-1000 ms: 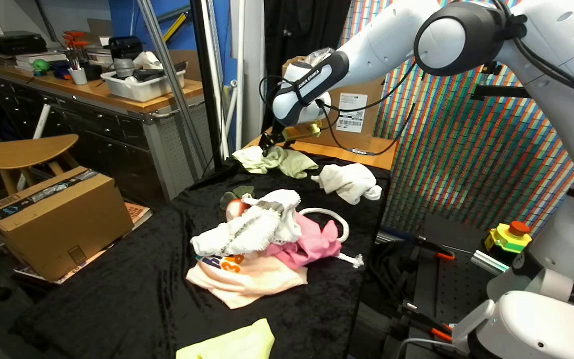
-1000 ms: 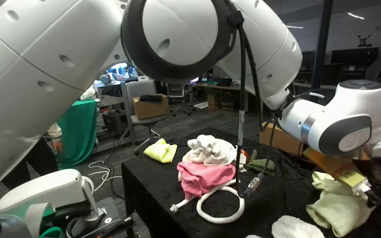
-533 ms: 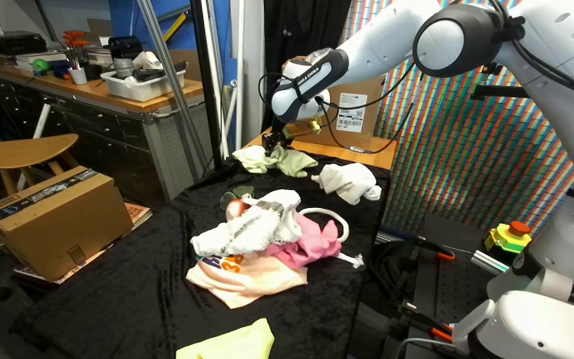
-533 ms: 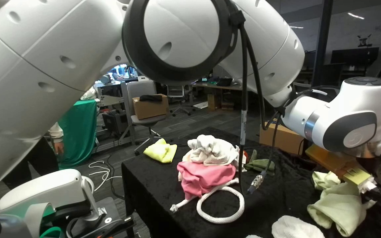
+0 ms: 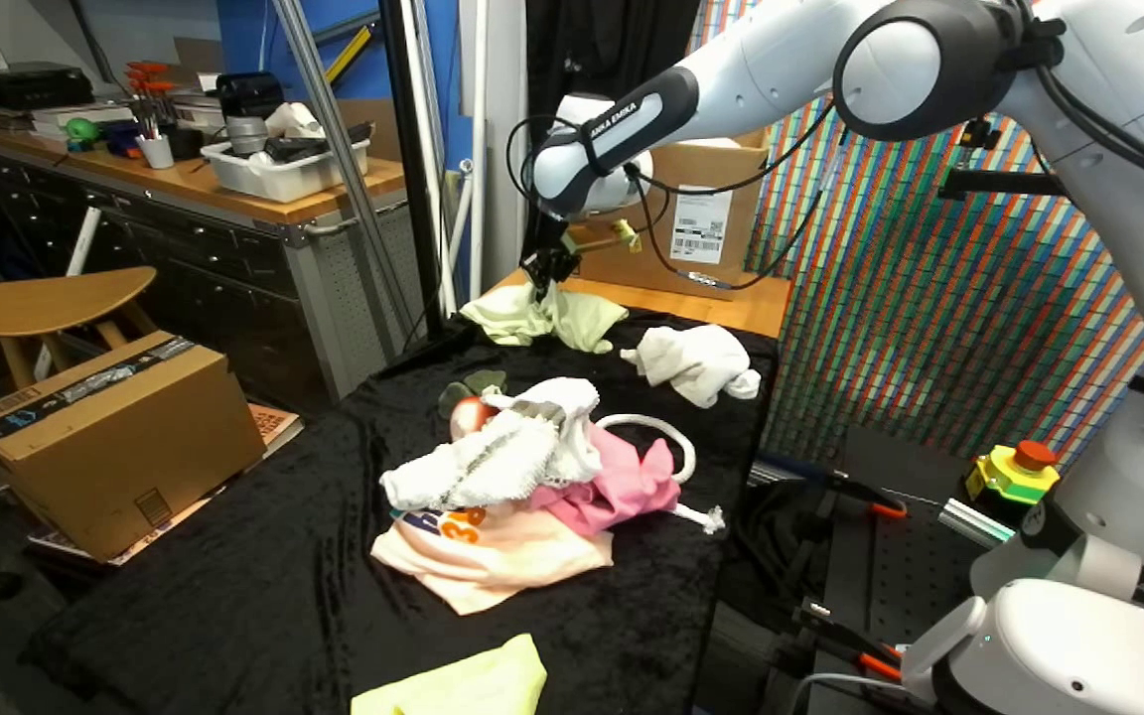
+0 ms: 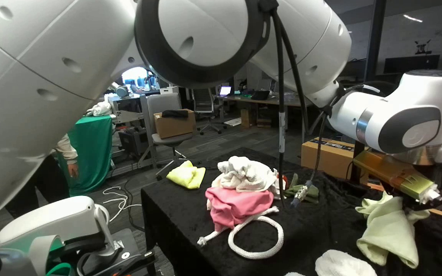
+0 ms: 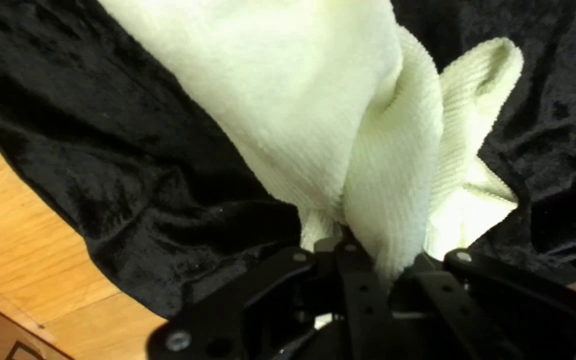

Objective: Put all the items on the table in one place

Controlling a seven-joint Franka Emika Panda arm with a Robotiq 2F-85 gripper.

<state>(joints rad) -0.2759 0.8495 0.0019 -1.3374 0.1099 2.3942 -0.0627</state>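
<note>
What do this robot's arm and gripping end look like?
The arm is white with rounded segments, dark grey joint collars and lettering ending in EMIKA. Black cables run outside it. A yellow-orange block is mounted near the gripper, which is black with pale screw heads.

Exterior views sharing table, close downward wrist view

In an exterior view, my gripper could pass over open table at near left; the cloth pile blocks the middle, white cloth the far right. Beyond me stands a cardboard box, clearance hard to judge.
</note>
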